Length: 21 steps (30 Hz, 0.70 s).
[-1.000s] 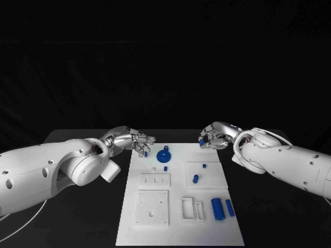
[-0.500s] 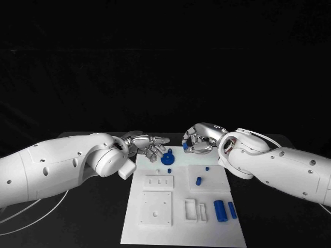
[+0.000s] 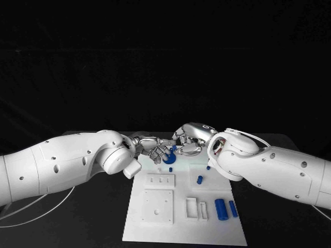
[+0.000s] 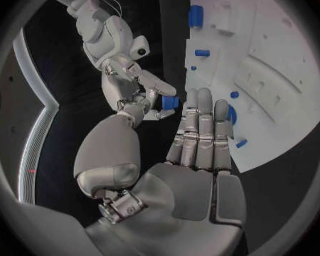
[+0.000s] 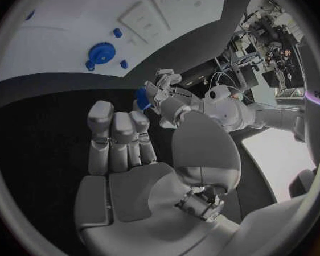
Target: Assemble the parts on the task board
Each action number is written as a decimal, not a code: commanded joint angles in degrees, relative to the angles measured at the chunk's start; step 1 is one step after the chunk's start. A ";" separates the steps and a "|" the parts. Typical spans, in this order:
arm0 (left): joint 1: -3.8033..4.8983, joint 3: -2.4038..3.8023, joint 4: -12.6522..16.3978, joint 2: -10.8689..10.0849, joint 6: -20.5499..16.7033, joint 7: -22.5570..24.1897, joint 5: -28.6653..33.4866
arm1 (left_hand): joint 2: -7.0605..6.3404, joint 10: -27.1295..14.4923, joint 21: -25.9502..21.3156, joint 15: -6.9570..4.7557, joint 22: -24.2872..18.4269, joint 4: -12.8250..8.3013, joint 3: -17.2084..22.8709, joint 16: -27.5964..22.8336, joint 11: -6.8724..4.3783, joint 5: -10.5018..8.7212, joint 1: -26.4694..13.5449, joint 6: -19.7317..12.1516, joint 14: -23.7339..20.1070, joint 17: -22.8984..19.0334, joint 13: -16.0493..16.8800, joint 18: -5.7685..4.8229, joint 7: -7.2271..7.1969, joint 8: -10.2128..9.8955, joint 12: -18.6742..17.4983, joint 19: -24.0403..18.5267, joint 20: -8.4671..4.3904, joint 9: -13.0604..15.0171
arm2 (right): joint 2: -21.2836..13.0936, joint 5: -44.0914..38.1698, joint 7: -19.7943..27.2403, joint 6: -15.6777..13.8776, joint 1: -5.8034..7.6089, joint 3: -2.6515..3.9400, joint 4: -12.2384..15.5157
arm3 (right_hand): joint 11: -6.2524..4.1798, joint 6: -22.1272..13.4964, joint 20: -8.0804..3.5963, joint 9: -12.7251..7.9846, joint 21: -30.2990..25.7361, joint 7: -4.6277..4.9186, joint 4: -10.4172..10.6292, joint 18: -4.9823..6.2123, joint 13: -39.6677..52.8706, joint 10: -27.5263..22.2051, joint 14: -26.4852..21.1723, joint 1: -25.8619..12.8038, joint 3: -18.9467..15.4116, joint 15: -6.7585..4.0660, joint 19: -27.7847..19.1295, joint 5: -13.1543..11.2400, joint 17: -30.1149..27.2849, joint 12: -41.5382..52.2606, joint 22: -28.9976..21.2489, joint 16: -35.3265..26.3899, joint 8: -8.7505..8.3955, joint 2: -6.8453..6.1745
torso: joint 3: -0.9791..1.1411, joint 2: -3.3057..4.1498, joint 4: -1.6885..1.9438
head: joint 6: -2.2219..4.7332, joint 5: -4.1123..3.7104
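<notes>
Both hands meet at task board (image 3: 182,227) 12 o'clock end. Left hand (image 3: 155,149) fingers straight, holding nothing. Right hand (image 3: 186,141) pinches small blue part (image 4: 170,102), probably cylinder. No readable writing.

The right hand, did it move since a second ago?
Yes. The right hand has moved across the far end of the white board, from beyond its right corner to just above the blue gear, close to the left hand.

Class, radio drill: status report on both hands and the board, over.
Right hand pinching small blue part at task board far end. Left hand alongside, touching blue piece, grip unclear. Blue gear lies by both hands, partly hidden by left fingers.
</notes>
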 commanded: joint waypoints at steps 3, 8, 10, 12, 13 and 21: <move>0.05 0.01 -0.24 0.35 2.53 -0.08 -0.42 | 0.96 0.02 -0.07 0.15 0.04 0.62 -0.72 -0.25 -0.34 -0.31 0.15 0.40 -0.48 -0.11 0.14 0.77 0.00 0.18 -0.13 -0.52 -1.90 -0.07 | 0.55 -1.18 -0.80 -0.32 -0.09 0.03 0.21 | -0.39 1.64 -0.41 2.74 -0.10 1.36 0.06 4.12 -0.04 -0.12 0.01 0.09 0.37 -0.27 0.14 -0.16 0.09 0.23 0.59 -0.19 0.45 -0.35 | -0.06 0.14 0.01 | -0.02 0.26; 0.05 0.01 0.11 0.47 2.72 0.12 -0.42 | 1.56 -0.09 -0.05 0.21 0.05 0.45 -1.59 -0.33 -0.30 -0.31 1.21 0.27 -0.61 -0.16 0.23 0.81 0.06 0.11 -0.22 -0.75 -1.84 -0.24 | 0.81 -1.17 -0.80 -0.05 -0.24 0.03 0.39 | -0.39 1.63 -0.42 2.75 -0.11 1.36 0.08 4.12 -0.03 -0.12 0.01 0.07 0.39 -0.27 0.15 -0.16 0.09 0.23 0.59 -0.20 0.44 -0.36 | -0.17 0.09 -0.05 | -0.34 0.41; 0.05 0.01 0.26 0.44 2.82 0.23 -0.42 | 2.35 -0.10 -0.01 0.23 0.06 0.18 -2.20 -0.33 -0.29 -0.32 1.89 0.29 -0.63 -0.17 0.29 0.81 0.06 0.12 -0.23 -0.84 -1.80 -0.31 | 0.95 -1.17 -0.77 0.17 -0.30 0.03 0.37 | -0.39 1.62 -0.42 2.77 -0.11 1.36 0.10 4.12 -0.03 -0.13 0.01 0.03 0.39 -0.27 0.16 -0.17 0.09 0.23 0.59 -0.20 0.44 -0.37 | -0.15 0.12 -0.05 | -0.39 0.36; 0.05 0.01 0.44 0.33 2.82 0.31 -0.42 | 3.15 -0.09 0.02 0.25 0.05 -0.14 -3.10 -0.34 -0.31 -0.32 2.53 0.35 -0.65 -0.19 0.37 0.82 0.04 0.14 -0.25 -0.93 -1.77 -0.41 | 1.07 -1.17 -0.77 0.28 -0.41 0.02 0.29 | -0.39 1.61 -0.43 2.78 -0.11 1.36 0.12 4.12 -0.03 -0.13 0.01 0.00 0.39 -0.27 0.17 -0.18 0.10 0.23 0.58 -0.20 0.44 -0.39 | -0.15 0.13 -0.07 | -0.45 0.48; 0.05 0.01 0.49 0.31 2.80 0.37 -0.42 | 3.46 -0.09 0.02 0.24 0.04 -0.30 -3.40 -0.35 -0.32 -0.32 2.83 0.38 -0.65 -0.20 0.40 0.84 0.02 0.15 -0.26 -0.95 -1.77 -0.45 | 1.09 -1.17 -0.80 0.37 -0.49 0.02 0.23 | -0.39 1.61 -0.43 2.79 -0.11 1.36 0.13 4.12 -0.03 -0.13 0.01 -0.01 0.39 -0.27 0.17 -0.18 0.10 0.23 0.58 -0.20 0.44 -0.40 | -0.14 0.12 -0.07 | -0.46 0.53; 0.04 0.01 0.60 0.18 2.90 0.76 -0.38 | 6.78 0.25 0.00 0.27 -0.10 -2.31 -5.54 -0.41 -0.49 -0.31 5.38 0.93 -0.69 -0.31 0.64 0.83 -0.22 0.38 -0.19 -1.15 -1.73 -0.74 | 1.69 -1.15 -0.67 0.66 -1.01 0.01 -0.45 | -0.39 1.58 -0.45 2.84 -0.12 1.36 0.16 4.12 -0.02 -0.14 0.01 -0.13 0.36 -0.27 0.19 -0.20 0.10 0.23 0.58 -0.22 0.43 -0.48 | -0.14 0.14 0.07 | -0.46 0.44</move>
